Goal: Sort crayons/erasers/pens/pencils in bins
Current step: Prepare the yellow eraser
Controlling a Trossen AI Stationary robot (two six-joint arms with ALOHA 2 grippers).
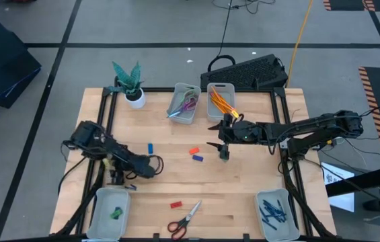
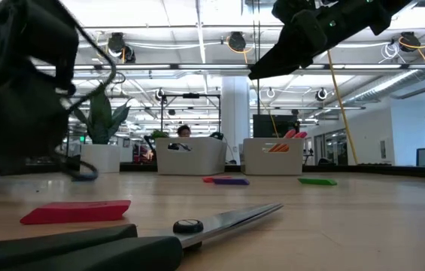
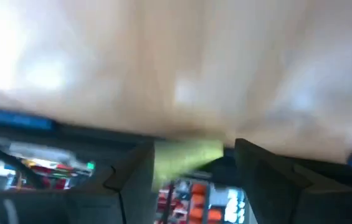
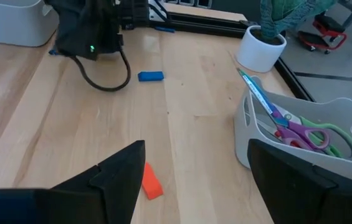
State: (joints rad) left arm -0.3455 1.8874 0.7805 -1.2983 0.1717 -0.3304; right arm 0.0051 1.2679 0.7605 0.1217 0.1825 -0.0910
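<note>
The left gripper [image 1: 117, 176] sits low over the table's left side, just above the near-left bin [image 1: 111, 214], and in its wrist view a green block [image 3: 185, 155] lies between its two dark fingers [image 3: 132, 186], clenched on it as far as the smeared picture lets one judge; it looks like a green eraser. The right gripper [image 1: 224, 153] hangs over the middle of the table [image 1: 243, 181] with its fingers spread and nothing between them, well clear of the wood in the low view; just beside it lie an orange-red eraser [image 1: 194, 150] and a blue eraser [image 1: 198, 158], touching or nearly so. Another blue eraser [image 1: 150, 148] lies farther left, near the left arm, and a red eraser [image 1: 175, 204] lies toward the front edge, just beside the red-handled scissors [image 1: 183, 220]. The near-left bin already holds a green eraser [image 1: 116, 214]; the near-right bin [image 1: 276, 214] holds the dark blue pens [image 1: 272, 211]; the far-right bin [image 1: 222, 102] holds the orange pencils [image 1: 221, 102]; the far-left bin [image 1: 185, 103] holds purple-and-green-handled scissors [image 4: 309, 134] and a thin bluish stick [image 4: 258, 96] leaning on its rim. A small white plant pot [image 1: 135, 98] stands at the far left, next to that bin.
</note>
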